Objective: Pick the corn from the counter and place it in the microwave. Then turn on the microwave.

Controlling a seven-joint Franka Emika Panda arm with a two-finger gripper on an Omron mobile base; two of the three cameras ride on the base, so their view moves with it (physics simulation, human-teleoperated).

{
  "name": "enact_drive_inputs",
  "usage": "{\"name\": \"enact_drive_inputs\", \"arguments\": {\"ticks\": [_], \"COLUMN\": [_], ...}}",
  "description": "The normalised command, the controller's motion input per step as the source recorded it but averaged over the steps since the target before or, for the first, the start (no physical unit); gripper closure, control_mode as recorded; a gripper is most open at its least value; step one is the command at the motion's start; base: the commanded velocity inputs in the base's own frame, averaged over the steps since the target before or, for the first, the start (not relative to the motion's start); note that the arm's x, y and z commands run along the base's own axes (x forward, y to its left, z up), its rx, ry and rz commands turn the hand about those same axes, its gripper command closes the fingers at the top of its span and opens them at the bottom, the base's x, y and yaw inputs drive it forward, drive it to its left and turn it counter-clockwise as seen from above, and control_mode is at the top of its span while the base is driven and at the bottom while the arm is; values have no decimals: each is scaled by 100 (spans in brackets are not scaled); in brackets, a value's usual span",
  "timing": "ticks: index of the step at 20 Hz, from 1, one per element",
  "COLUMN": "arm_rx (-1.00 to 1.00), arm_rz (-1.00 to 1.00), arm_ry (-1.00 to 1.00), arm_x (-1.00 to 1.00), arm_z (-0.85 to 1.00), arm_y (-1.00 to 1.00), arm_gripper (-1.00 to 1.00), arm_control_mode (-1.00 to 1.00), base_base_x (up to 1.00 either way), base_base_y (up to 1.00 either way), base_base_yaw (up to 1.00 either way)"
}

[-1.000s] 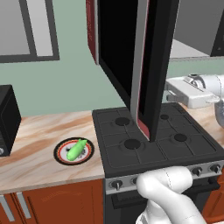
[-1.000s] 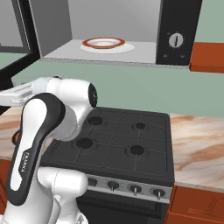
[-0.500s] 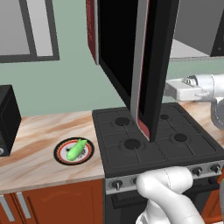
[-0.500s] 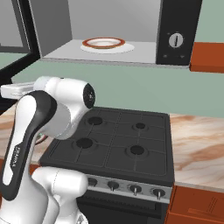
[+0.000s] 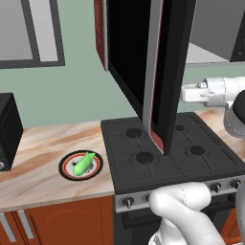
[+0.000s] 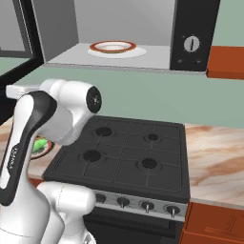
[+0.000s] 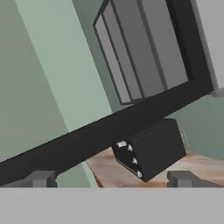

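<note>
The bright-green corn [image 5: 83, 163] lies on a round red-and-black-rimmed plate [image 5: 67, 171] on the beige marble counter [image 5: 33, 167], left of the stove; a sliver of the corn [image 6: 42, 144] peeks out behind my arm. The microwave [image 6: 193, 28] hangs above the stove with its dark door [image 5: 131, 57] swung wide open. My hand [image 5: 206, 91] is raised at the far side of that door, well above and to the right of the corn. My gripper [image 7: 113, 179] is open, with nothing between its fingertips [image 7: 41, 178].
A black gas stove [image 6: 124, 152] sits under the microwave. Inside the microwave lies a red-rimmed plate [image 6: 113, 46], and a knob [image 6: 191, 44] is on its panel. A small black box [image 5: 8, 131] stands on the counter's left end. The open door hangs between hand and corn.
My hand has drifted slightly left and upward beside the open door. The jaws stay wide apart, and the corn has not moved.
</note>
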Motion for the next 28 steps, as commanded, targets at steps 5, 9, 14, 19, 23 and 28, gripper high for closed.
{"name": "enact_drive_inputs", "arguments": {"ticks": [5, 9, 14, 19, 23, 28], "arm_rx": [-9, -13, -15, -15, -16, -17], "arm_rz": [-14, -17, -15, -12, -14, -13], "arm_ry": [21, 22, 19, 17, 15, 12], "arm_x": [45, 46, 40, 40, 34, 32], "arm_z": [0, -3, -12, -16, -19, -23], "arm_y": [0, 0, -10, -17, -17, -17], "arm_gripper": [-100, -100, -100, -100, -100, -100], "arm_control_mode": [-100, -100, -100, -100, -100, -100], "base_base_x": [0, 0, 0, 0, 0, 0], "base_base_y": [0, 0, 0, 0, 0, 0], "base_base_yaw": [0, 0, 0, 0, 0, 0]}}
